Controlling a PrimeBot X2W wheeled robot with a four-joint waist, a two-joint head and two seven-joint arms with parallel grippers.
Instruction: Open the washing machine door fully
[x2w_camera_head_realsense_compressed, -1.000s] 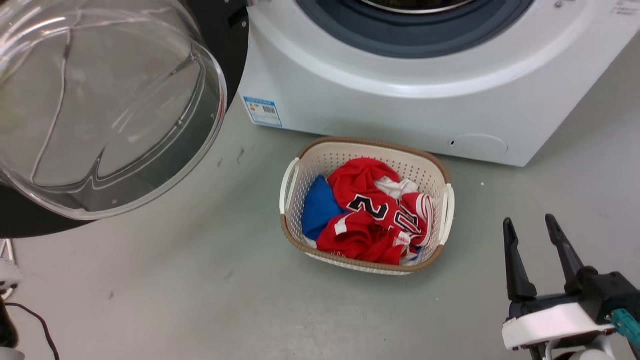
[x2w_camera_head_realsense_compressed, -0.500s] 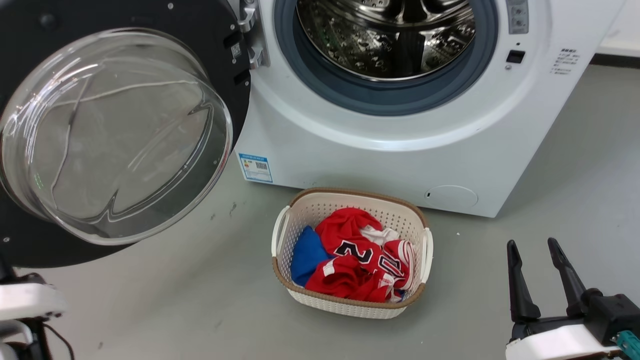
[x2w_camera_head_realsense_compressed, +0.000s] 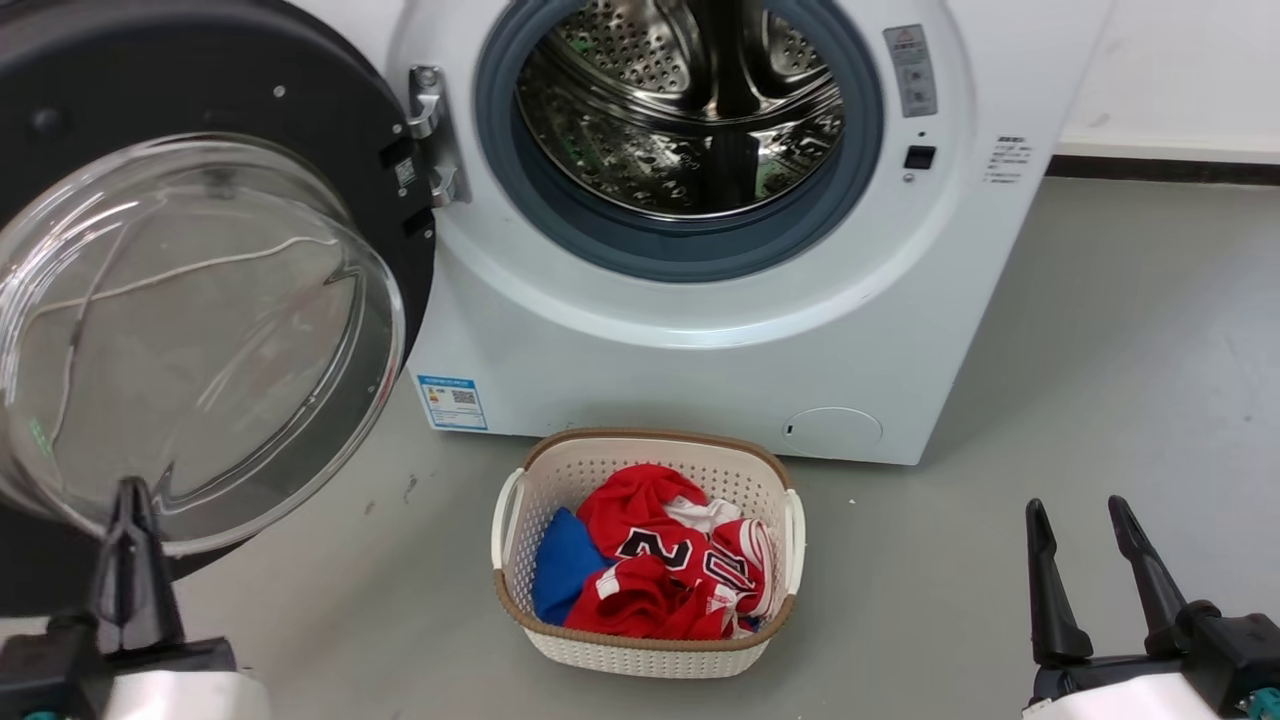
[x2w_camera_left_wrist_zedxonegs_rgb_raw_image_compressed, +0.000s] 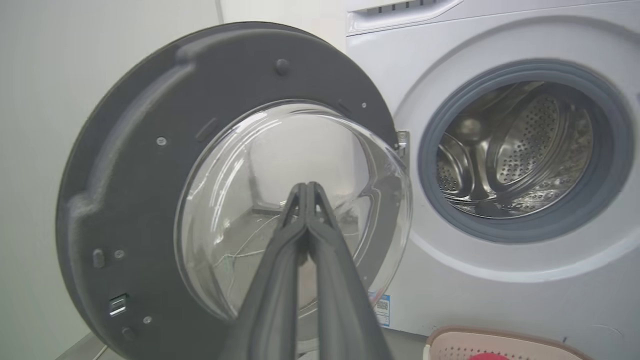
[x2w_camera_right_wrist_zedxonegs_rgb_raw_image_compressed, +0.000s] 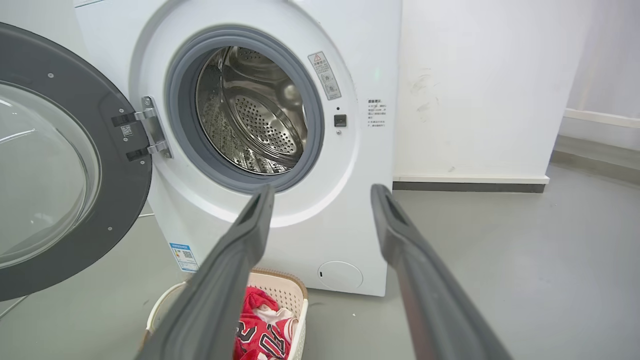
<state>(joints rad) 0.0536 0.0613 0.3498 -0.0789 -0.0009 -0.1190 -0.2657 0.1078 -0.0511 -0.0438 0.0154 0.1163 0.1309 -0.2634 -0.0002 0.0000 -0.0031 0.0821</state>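
Laundry room; washing machine (x2w_camera_head_realsense_compressed: 700, 340), clothes basket (x2w_camera_head_realsense_compressed: 652, 655)

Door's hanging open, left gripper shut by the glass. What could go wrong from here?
1. The shut left gripper points at the glass bowl; pushing there could skid off the curve.
2. The washing machine door may hit the wall beyond it.
3. Driving forward could bump the laundry basket.

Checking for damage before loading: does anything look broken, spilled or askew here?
Thin pale lines cross the glass bowl of the washing machine door; crack, reflection or something behind, I cannot tell. The laundry basket stands upright, clothes inside.
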